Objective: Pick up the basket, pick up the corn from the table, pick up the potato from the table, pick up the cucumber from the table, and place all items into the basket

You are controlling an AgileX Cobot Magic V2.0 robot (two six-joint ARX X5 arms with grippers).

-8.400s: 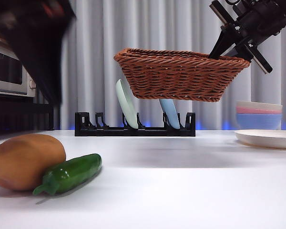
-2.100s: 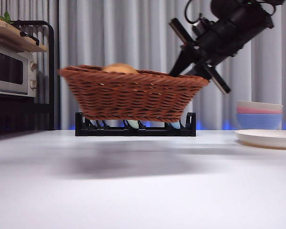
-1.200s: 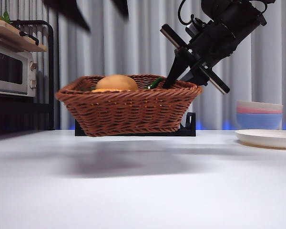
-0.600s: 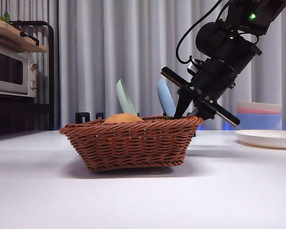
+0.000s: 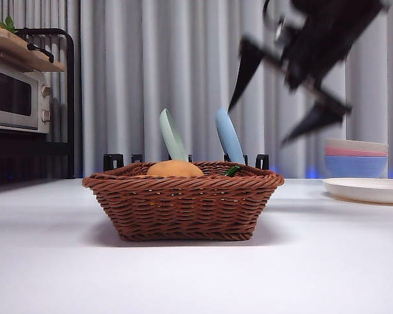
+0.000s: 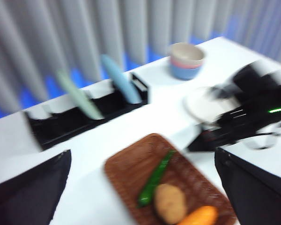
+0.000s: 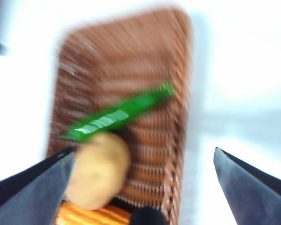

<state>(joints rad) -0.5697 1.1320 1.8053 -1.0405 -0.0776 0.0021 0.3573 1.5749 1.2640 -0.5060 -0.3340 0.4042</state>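
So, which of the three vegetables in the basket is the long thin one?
The glossy dark green cucumber: slim and elongated, unlike the rounded tan potato and ribbed orange corn.

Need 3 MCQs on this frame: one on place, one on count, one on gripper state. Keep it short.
1. Where does the basket stand?
A. on the table
B. held in the air
C. on the white plate

2. How many vegetables lie in the basket?
A. one
B. two
C. three

3. How are the right gripper's jaws?
A. shut on the basket rim
B. open, above the basket
C. shut on the cucumber

Key: 1 A, the basket's base meets the tabletop in the front view. 2 C, the left wrist view shows the cucumber, the potato and the corn inside. 3 B, the right wrist view shows both jaws wide apart with nothing between them.
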